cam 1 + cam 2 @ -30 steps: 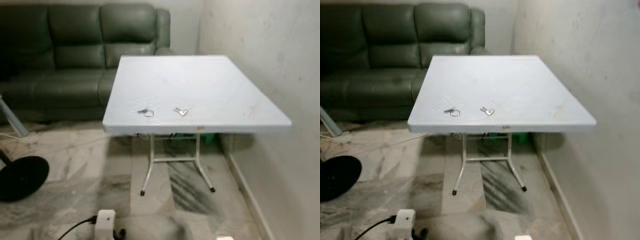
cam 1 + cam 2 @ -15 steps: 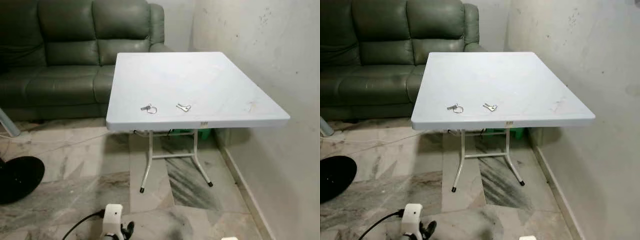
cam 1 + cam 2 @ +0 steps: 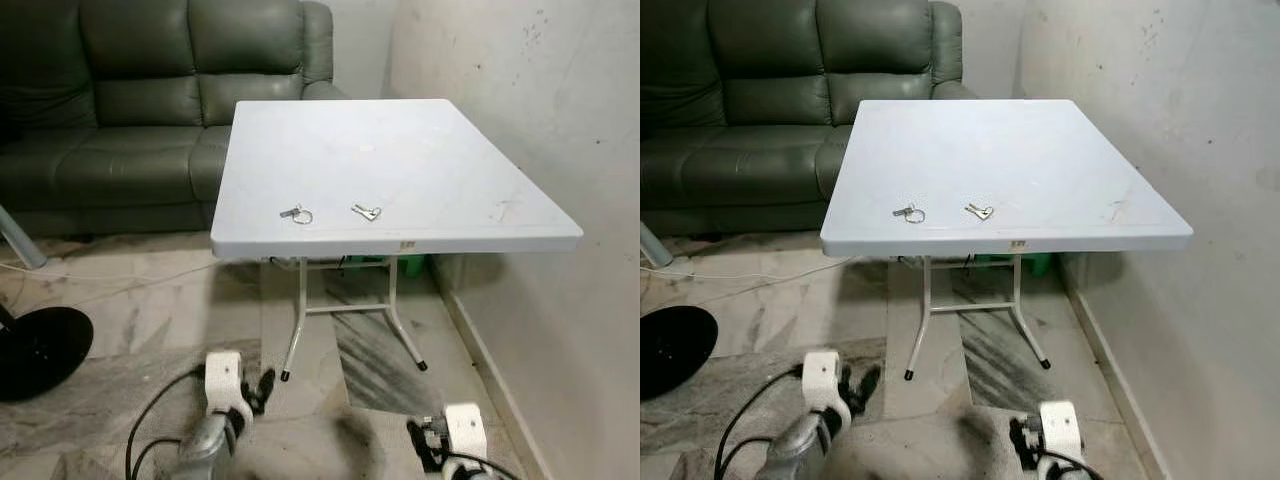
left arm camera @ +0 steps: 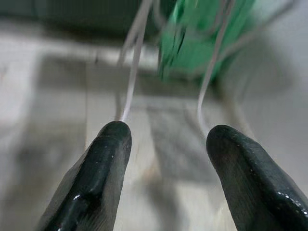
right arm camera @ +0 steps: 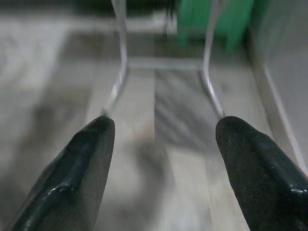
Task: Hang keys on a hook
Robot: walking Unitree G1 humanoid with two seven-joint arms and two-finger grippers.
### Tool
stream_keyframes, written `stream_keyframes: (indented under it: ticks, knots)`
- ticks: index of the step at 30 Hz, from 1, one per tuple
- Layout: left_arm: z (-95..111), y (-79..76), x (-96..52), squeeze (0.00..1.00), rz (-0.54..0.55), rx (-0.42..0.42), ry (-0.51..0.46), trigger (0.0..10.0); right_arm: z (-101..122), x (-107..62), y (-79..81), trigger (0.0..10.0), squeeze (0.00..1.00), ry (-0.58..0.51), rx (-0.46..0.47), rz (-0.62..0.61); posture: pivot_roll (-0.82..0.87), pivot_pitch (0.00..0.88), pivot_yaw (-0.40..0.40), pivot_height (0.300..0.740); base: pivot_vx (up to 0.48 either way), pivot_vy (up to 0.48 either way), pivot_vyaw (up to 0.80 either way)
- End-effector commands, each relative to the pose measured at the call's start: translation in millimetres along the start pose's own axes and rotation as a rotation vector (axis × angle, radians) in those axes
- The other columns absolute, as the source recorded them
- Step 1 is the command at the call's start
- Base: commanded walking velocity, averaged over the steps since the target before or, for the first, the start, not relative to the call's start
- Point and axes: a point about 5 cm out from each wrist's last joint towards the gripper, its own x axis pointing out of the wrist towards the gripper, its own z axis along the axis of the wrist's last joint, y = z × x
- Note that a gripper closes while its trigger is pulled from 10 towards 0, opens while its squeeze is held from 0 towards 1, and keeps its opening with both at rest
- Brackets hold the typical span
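The approach is in hand: two sets of keys (image 3: 297, 213) and (image 3: 366, 212) lie near the white table's (image 3: 470, 170) near edge, while the left gripper (image 4: 166, 144) and right gripper (image 5: 163, 139), fingers spread and empty, hang low above the floor (no hook visible), so next comes raising one to the keys.

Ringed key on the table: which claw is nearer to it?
Left. The left claw hangs low over the floor, nearly below the ringed key; the right claw hangs lower and off to the key's right.

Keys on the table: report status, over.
Left gripper and right gripper open, low, short of the table. Two keys lie apart near its front edge, untouched. No hook sighted.
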Motion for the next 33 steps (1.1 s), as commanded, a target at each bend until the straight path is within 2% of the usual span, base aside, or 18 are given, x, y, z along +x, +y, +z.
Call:
stream_keyframes:
  ticks: [1,3,5,7,8,10,11,16,17,19,25,33]
  knots:
    - [9,-2.2,2.6,0.00,-0.022,-0.021,-0.054,10.0,10,2.1,-1.1,10.0,0.00,-0.069,0.012,0.001,-0.06,0.000,-0.017,0.740,0.000,0.000,0.00]
    - [23,-6.2,5.0,0.00,-0.047,0.013,-0.127,10.0,28,4.4,1.3,10.0,0.00,-0.182,0.038,0.019,-0.06,0.000,-0.017,0.740,0.000,0.000,0.00]
    - [26,-7.2,4.8,0.00,-0.059,0.013,-0.148,10.0,33,4.4,2.0,10.0,0.00,-0.208,0.038,0.024,-0.06,0.000,-0.017,0.740,0.000,0.000,0.00]
    - [33,-10.0,3.0,0.00,-0.090,0.023,-0.199,10.0,45,2.7,5.4,10.0,0.00,-0.285,0.040,0.047,-0.06,0.000,-0.015,0.740,0.000,0.000,0.00]
    - [42,-14.3,-2.0,0.00,-0.130,0.024,-0.260,10.0,63,-4.0,12.1,10.0,0.00,-0.394,0.045,0.087,-0.06,0.000,-0.015,0.740,0.000,0.000,0.00]
    - [42,-14.3,-2.0,0.00,-0.130,0.024,-0.260,10.0,63,-4.0,12.1,10.0,0.00,-0.394,0.045,0.087,-0.06,0.000,-0.015,0.740,0.000,0.000,0.00]
    - [50,-17.8,-7.8,0.00,-0.157,0.029,-0.305,10.0,76,-11.9,18.6,10.0,0.00,-0.464,0.044,0.115,-0.06,0.000,-0.013,0.740,0.000,0.000,0.00]
    - [66,-22.8,-17.3,0.00,-0.184,0.019,-0.368,10.0,94,-25.2,26.5,10.0,0.00,-0.542,0.056,0.139,-0.07,0.000,-0.009,0.740,0.000,0.000,0.00]
    - [79,-25.2,-22.1,0.00,-0.198,-0.004,-0.406,10.0,105,-31.9,27.8,10.0,0.00,-0.582,0.056,0.142,-0.07,0.000,-0.006,0.740,0.000,0.000,0.00]
    - [92,-27.9,-24.3,0.00,-0.210,-0.009,-0.442,10.0,118,-35.1,27.2,10.0,0.00,-0.624,0.058,0.136,-0.07,0.000,-0.005,0.740,0.000,0.000,0.00]
    - [103,-30.2,-20.8,0.00,-0.210,-0.036,-0.468,10.0,139,-30.9,25.3,10.0,0.00,-0.674,0.043,0.130,-0.07,0.000,-0.005,0.740,0.000,0.000,0.00]
    - [104,-36.0,-23.5,0.00,-0.200,-0.073,-0.453,10.0,147,-33.8,23.0,10.0,0.00,-0.647,0.011,0.140,-0.06,0.000,-0.017,0.740,0.257,0.000,0.00]
